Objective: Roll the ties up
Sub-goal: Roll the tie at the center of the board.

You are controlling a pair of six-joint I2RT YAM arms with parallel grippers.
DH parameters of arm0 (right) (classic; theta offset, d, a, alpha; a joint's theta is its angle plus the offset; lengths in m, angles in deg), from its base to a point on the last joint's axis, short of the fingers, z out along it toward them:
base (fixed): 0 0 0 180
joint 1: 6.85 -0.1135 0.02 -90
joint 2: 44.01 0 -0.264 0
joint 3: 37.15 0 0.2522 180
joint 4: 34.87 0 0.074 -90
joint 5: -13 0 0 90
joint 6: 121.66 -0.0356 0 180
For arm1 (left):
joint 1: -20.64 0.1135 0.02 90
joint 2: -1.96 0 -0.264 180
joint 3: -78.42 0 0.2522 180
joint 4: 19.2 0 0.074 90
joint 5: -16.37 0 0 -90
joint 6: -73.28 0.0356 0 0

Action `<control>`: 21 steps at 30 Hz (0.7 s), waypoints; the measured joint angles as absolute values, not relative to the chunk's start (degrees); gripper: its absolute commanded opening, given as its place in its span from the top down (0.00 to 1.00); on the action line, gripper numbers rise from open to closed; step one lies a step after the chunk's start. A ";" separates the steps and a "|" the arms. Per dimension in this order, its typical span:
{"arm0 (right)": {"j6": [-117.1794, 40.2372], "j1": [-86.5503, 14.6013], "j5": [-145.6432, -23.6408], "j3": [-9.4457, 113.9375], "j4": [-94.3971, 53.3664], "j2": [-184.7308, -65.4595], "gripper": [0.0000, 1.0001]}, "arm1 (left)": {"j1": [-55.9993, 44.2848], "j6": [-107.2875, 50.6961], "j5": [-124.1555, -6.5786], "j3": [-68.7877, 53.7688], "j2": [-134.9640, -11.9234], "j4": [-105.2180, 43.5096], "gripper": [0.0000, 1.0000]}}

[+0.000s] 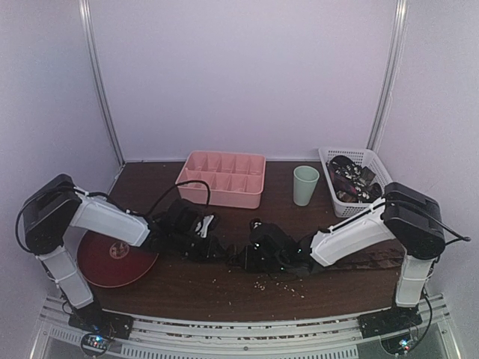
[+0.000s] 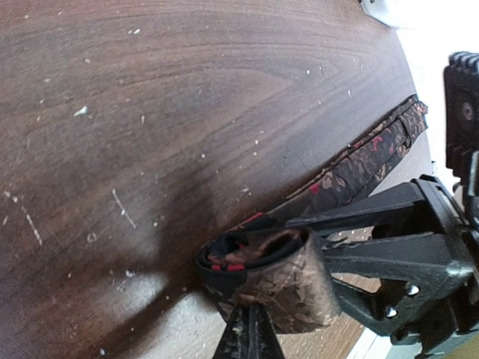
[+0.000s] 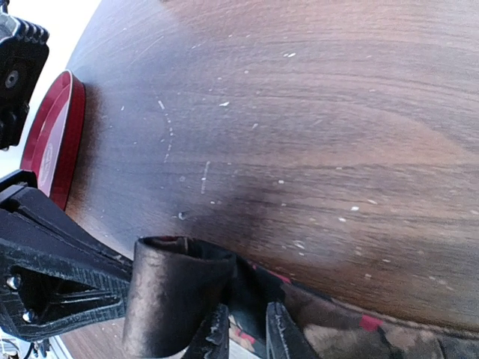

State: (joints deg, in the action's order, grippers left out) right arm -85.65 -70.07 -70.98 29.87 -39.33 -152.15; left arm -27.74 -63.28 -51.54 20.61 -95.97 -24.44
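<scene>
lying on speckled dark wood table (image 1: 224, 292), patterned tie (image 2: 359, 161), pale walls (image 1: 239, 75)

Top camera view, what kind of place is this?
Probably a robot lab test cell: plain white walls box in a wooden table, a left arm and right arm are bolted at its near edge, and sorting props stand by, a pink divided tray and white basket.

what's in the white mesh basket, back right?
A heap of dark, light-patterned fabric neckties fills the white plastic mesh basket; how many, and anything beneath them, is covered.
</scene>
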 measured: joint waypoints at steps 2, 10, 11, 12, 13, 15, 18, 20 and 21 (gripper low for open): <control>-85.74 -70.07 -70.30 29.63 -38.67 -151.56 0.77 | -27.98 -62.89 -51.87 19.89 -96.47 -24.86 0.98; -86.33 -70.07 -67.46 28.05 -35.98 -147.71 0.69 | -28.74 -61.25 -52.46 18.05 -97.45 -27.07 0.98; -86.46 -70.07 -67.26 28.01 -35.85 -147.26 0.67 | -28.85 -61.12 -52.50 17.92 -97.59 -27.09 0.98; -86.62 -70.07 -67.11 27.96 -35.83 -146.75 0.66 | -28.94 -61.03 -52.50 17.79 -97.72 -27.13 0.98; -86.83 -70.07 -67.05 27.92 -35.88 -146.38 0.64 | -28.98 -60.90 -52.53 17.61 -97.87 -27.15 0.98; -87.10 -70.07 -66.89 27.64 -36.51 -145.51 0.62 | -29.05 -60.66 -52.55 17.20 -98.24 -27.42 0.97; -87.25 -70.07 -66.89 27.57 -37.41 -145.29 0.61 | -29.09 -60.31 -52.66 16.89 -98.46 -27.68 0.98; -87.21 -70.07 -66.98 27.70 -37.41 -145.40 0.61 | -29.09 -60.07 -52.83 16.37 -98.74 -28.16 0.98; -87.18 -70.07 -67.02 27.86 -37.43 -145.57 0.61 | -29.09 -59.98 -52.88 16.13 -98.90 -28.25 0.97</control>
State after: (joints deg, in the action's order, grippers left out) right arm -87.18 -70.07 -67.02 27.86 -37.43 -145.57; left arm -29.09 -59.98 -52.88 16.13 -98.90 -28.25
